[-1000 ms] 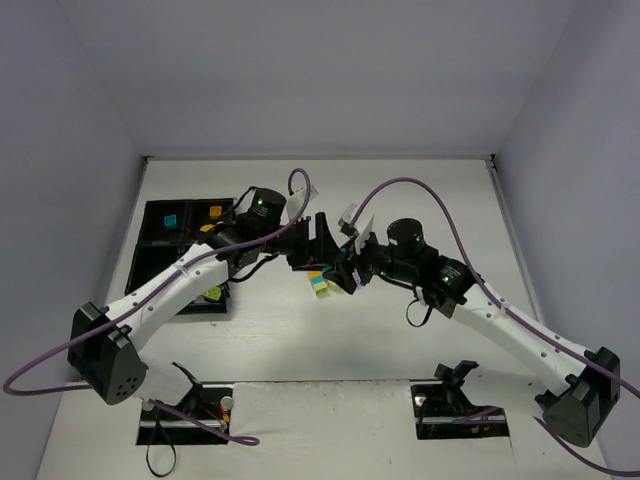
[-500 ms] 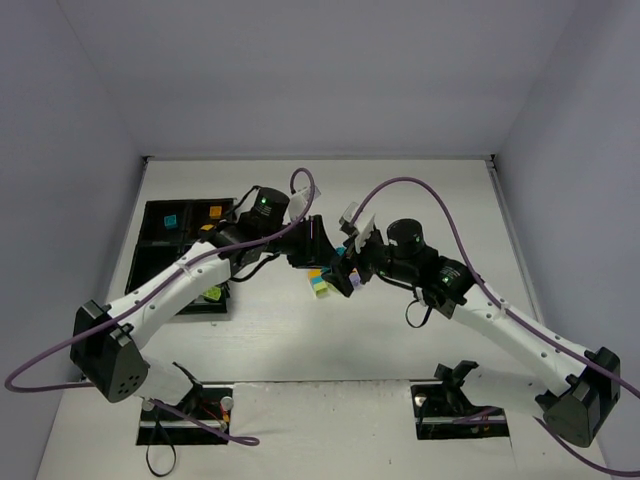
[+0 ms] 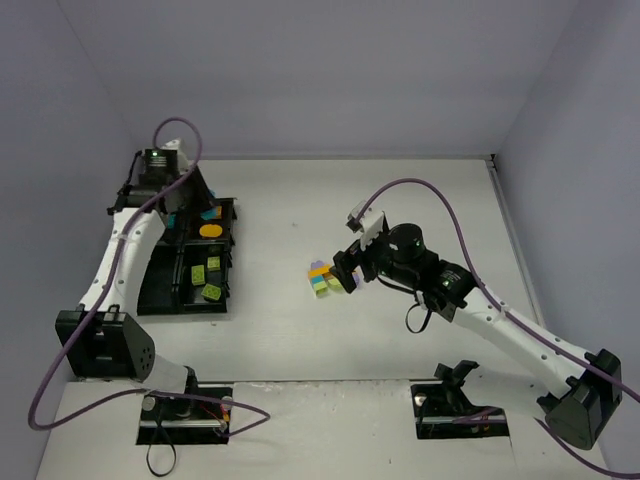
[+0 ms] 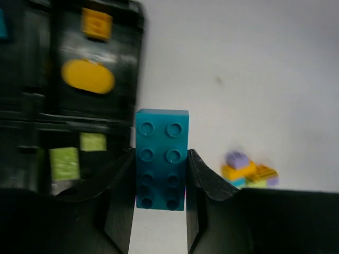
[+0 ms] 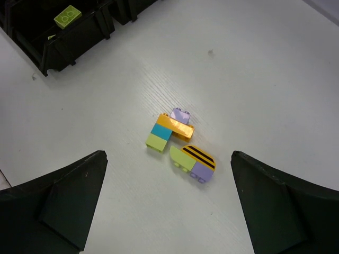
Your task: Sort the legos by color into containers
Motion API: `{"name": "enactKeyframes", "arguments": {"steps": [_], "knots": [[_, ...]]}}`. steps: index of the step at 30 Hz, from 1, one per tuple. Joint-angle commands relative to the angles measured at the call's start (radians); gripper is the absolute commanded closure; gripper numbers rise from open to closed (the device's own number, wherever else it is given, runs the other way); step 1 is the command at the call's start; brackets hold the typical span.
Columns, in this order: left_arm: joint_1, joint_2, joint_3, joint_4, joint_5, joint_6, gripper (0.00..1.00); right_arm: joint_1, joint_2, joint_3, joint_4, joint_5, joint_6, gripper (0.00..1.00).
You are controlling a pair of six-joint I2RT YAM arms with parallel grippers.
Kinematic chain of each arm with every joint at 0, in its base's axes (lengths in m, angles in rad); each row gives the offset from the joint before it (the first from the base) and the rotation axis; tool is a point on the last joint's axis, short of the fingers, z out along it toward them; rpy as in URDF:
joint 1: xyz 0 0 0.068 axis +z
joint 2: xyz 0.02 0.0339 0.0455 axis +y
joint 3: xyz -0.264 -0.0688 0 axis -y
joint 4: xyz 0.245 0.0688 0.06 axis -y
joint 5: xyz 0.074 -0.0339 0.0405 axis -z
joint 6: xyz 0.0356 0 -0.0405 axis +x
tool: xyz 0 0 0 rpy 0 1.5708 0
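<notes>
Left wrist view. Nearest the lens, the left hand (image 4: 160, 177) is closed on a teal brick (image 4: 161, 137), studs facing the camera. The fingers (image 4: 123, 190) pinch only its lower half, so the upper half juts forward beyond the tips. Behind it lies the black tray (image 4: 135, 69): lime bricks (image 4: 64, 162) in the near compartment, orange pieces (image 4: 87, 79) in the next, a sliver of teal at the far corner. The held brick is in no compartment yet – it is seen against the tray's right wall and the bare worktop (image 4: 238, 79).

Likely fault: released here, the brick would probably land among lime or orange, or strike the wall and tumble out; the shallow pinch could also let it pivot.

Right wrist view. The right hand (image 5: 167, 154) is spread wide and empty, poised above the mixed stack of legos (image 5: 180, 143) (orange, teal, lime, purple), which lies between its fingers without touching them.
</notes>
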Motion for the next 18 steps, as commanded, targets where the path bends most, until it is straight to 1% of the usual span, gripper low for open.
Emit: {"name": "enactKeyframes", "arguments": {"steps": [1, 2, 3, 5, 6, 7, 8, 9, 10, 11, 12, 14, 16, 18], "knots": [[0.121, 0.034, 0.074, -0.019, -0.186, 0.129, 0.91, 0.003, -0.01, -0.008, 0.058, 0.029, 0.041, 0.0], [0.158, 0.075, 0.094, 0.005, -0.223, 0.14, 0.91, 0.005, -0.01, -0.012, 0.059, 0.027, 0.042, 0.0], [0.196, 0.101, 0.107, 0.016, -0.228, 0.161, 0.9, 0.003, -0.006, -0.015, 0.058, 0.029, 0.044, 0.0], [0.221, 0.196, 0.169, 0.021, -0.252, 0.183, 0.89, 0.005, -0.003, -0.019, 0.058, 0.033, 0.042, 0.0], [0.232, 0.23, 0.194, 0.019, -0.28, 0.187, 0.86, 0.003, 0.0, -0.019, 0.058, 0.033, 0.041, 0.0], [0.26, 0.346, 0.252, 0.024, -0.303, 0.192, 0.79, 0.003, 0.004, -0.019, 0.056, 0.035, 0.041, 0.0], [0.268, 0.389, 0.281, 0.028, -0.317, 0.192, 0.76, 0.003, 0.007, -0.019, 0.055, 0.039, 0.044, 0.0], [0.275, 0.39, 0.282, 0.035, -0.317, 0.192, 0.76, 0.003, 0.007, -0.019, 0.055, 0.04, 0.047, 0.0], [0.279, 0.41, 0.306, 0.039, -0.327, 0.193, 0.74, 0.003, 0.013, -0.016, 0.05, 0.044, 0.05, 0.0], [0.284, 0.446, 0.32, 0.044, -0.332, 0.196, 0.7, 0.005, 0.017, -0.014, 0.049, 0.047, 0.055, 0.0], [0.293, 0.466, 0.332, 0.038, -0.337, 0.197, 0.64, 0.005, 0.02, -0.015, 0.047, 0.052, 0.064, 0.0], [0.302, 0.514, 0.369, 0.024, -0.343, 0.195, 0.59, 0.005, 0.027, -0.017, 0.044, 0.061, 0.075, 0.0], [0.307, 0.532, 0.38, 0.019, -0.346, 0.197, 0.51, 0.005, 0.04, -0.02, 0.044, 0.07, 0.102, 0.0], [0.307, 0.549, 0.383, 0.025, -0.337, 0.198, 0.49, 0.005, 0.05, -0.02, 0.042, 0.093, 0.12, 0.0]]}}
